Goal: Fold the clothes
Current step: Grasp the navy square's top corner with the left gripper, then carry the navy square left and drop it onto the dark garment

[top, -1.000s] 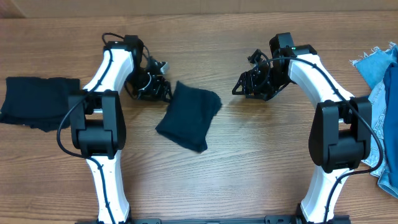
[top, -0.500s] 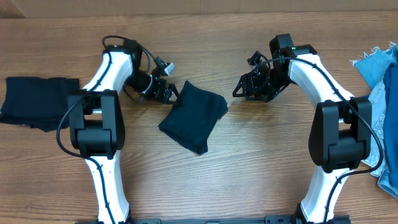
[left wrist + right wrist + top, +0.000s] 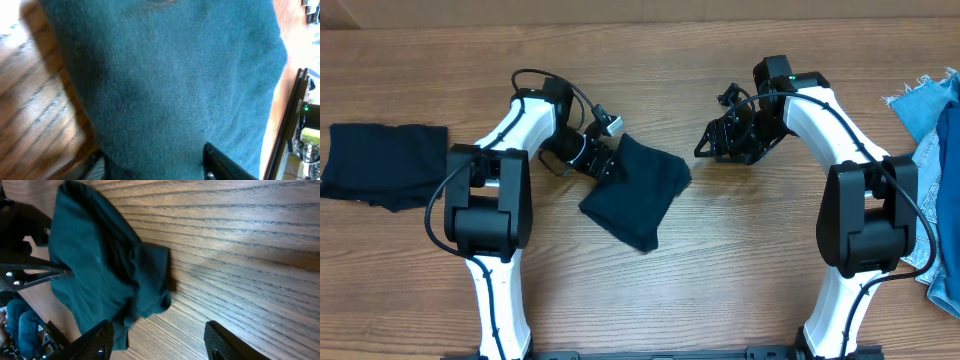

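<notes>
Left gripper was still closing on the cloth's edge; right gripper (image 3: 713,142) hung spread, empty. Any tug risked unfolding it.

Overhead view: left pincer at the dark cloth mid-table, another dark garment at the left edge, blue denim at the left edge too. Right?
No. The blue denim lies at the right edge, not the left, as the overhead view shows. The rest holds: the left pincer is at the dark cloth mid-table, and another dark garment lies at the left edge.
</notes>
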Motion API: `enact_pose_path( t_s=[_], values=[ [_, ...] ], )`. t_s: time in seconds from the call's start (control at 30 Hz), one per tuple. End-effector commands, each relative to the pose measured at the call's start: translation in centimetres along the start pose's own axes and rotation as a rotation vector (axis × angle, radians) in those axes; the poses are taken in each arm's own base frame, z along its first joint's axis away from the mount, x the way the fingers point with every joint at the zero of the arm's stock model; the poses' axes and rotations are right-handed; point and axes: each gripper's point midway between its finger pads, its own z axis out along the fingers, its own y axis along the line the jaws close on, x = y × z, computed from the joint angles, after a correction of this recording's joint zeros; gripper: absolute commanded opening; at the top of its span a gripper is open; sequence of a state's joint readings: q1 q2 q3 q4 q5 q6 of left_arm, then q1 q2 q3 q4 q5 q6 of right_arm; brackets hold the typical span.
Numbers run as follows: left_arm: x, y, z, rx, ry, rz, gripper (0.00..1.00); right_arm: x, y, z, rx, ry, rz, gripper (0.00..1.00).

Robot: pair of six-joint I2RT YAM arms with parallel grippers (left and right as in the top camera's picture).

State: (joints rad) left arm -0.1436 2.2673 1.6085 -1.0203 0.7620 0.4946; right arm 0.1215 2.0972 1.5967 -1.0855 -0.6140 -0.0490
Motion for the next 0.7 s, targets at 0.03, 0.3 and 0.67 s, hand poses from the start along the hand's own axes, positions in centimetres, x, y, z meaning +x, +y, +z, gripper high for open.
enact_pose_path(
  t_s=[0.03,0.3,0.67],
  values=[
    [0.3,-1.2,0.6,0.059,0.002,-0.01,0.09,-0.8,1.6,-1.7,-0.01,-0.052,-0.052,0.62],
    [-0.5,-1.2,-6.3,0.243,-0.2,-0.173,0.04,-0.7,1.6,-1.7,-0.01,-0.048,-0.049,0.62],
    [-2.7,1.1,-23.8,-0.141,-0.626,-0.434,0.04,-0.5,1.6,-1.7,-0.009,-0.038,-0.041,0.62]
  ],
)
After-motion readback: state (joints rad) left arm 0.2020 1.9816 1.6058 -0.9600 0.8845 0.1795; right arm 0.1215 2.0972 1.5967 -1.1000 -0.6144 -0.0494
